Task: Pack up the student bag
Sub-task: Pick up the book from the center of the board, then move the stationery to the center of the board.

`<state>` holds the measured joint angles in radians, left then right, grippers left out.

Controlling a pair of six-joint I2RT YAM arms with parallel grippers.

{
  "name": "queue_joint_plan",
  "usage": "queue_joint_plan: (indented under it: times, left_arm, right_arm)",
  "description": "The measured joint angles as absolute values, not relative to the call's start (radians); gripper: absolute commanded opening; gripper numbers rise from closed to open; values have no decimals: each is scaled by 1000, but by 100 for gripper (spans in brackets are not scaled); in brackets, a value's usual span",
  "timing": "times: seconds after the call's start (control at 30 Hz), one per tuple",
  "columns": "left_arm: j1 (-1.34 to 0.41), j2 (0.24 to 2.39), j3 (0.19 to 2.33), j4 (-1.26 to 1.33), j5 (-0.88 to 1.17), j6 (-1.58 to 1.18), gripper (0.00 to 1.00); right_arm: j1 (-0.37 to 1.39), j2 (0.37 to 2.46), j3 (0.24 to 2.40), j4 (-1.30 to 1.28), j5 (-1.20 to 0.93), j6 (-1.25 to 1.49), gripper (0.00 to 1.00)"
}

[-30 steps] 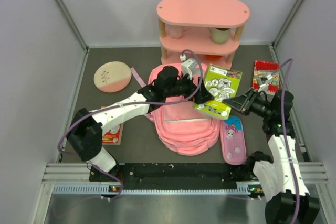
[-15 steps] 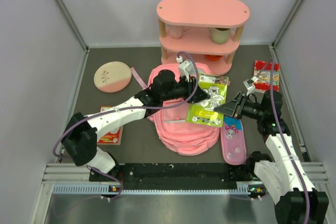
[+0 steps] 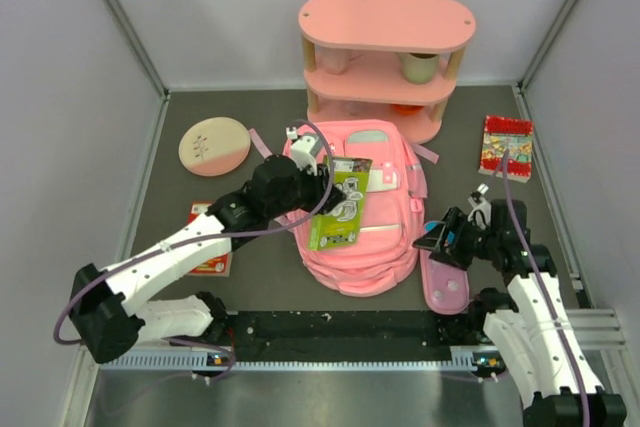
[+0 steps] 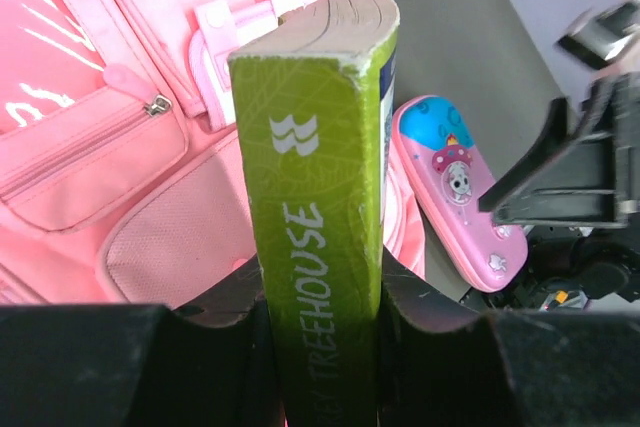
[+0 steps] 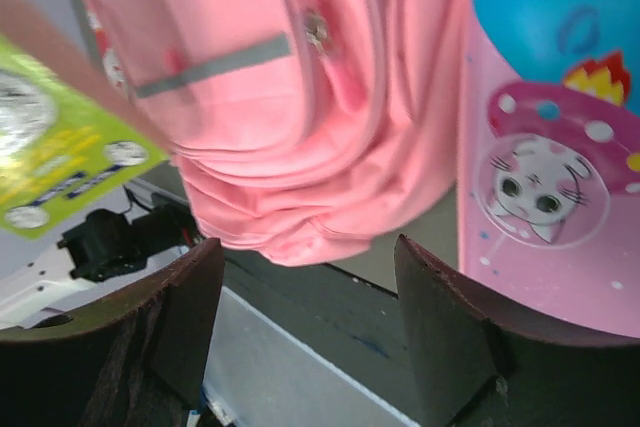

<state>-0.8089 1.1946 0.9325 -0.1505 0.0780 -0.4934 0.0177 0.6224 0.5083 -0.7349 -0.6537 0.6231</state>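
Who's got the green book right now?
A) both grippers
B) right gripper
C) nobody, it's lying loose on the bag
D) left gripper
D. The left wrist view shows the green book clamped spine-up between the fingers of the left gripper, while the right gripper is open and empty over the pencil case.

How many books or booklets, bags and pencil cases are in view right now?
Books or booklets: 3 (green book, red book, red booklet)
Bags: 1 (student bag)
Pencil cases: 1 (pencil case)
Total: 5
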Motion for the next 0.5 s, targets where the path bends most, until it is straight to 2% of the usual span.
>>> queue_joint_plan:
  times: [0.27,0.5]
  left_arm:
    - [-811,1074,915,-180,64,-501,0]
    - [-812,1053,851,-204,80,-533,0]
  right_arm:
    - [33,710,446,-830,-574,606,68]
    - [54,727,445,-799,-410,722,70]
